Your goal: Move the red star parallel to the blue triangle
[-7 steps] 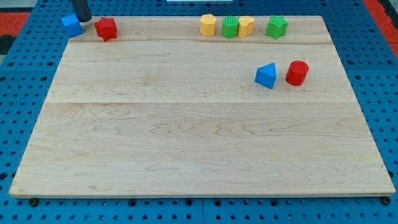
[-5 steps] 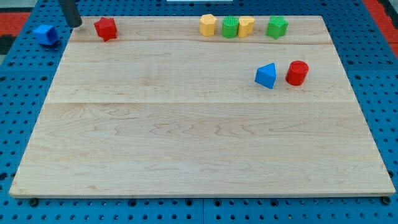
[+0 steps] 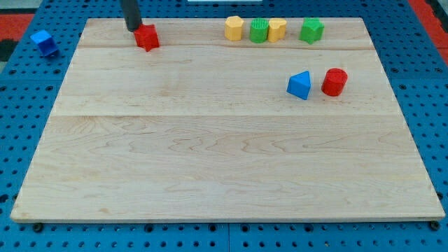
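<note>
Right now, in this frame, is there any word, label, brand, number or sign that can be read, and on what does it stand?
None: no readable text shows anywhere.
The pale wooden board is bare of print.
The red star block, the blue triangle block and the other coloured blocks carry no marks.
The blue pegboard around the board shows only holes.
My tip, at the red star's upper left, is plain dark.

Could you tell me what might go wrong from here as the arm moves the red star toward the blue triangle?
My tip touches the red star at its upper-left corner, so an off-centre push could spin the star or let it slip away sideways. The star sits near the board's top edge and could slide off, where a blue block already lies. The red cylinder beside the blue triangle could get bumped.
</note>
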### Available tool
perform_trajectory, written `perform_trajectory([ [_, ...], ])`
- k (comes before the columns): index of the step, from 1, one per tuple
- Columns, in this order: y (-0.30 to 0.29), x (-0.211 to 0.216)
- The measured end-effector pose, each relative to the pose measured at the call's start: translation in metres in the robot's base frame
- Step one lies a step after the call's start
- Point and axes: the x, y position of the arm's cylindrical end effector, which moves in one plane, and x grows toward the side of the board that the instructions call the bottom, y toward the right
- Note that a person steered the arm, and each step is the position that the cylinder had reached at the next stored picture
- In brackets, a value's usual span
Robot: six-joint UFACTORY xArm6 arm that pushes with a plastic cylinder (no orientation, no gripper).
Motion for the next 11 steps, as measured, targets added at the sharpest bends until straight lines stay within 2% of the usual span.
perform_trajectory([
  [2,0.018,0.076],
  [3,0.042,0.096],
  [4,0.047,0.08],
  [5,0.031,0.042],
  [6,0.069,0.044],
  [7,0.104,0.062],
  [8,0.105,0.096],
  [10,0.051,0.111],
  [11,0.072,0.149],
])
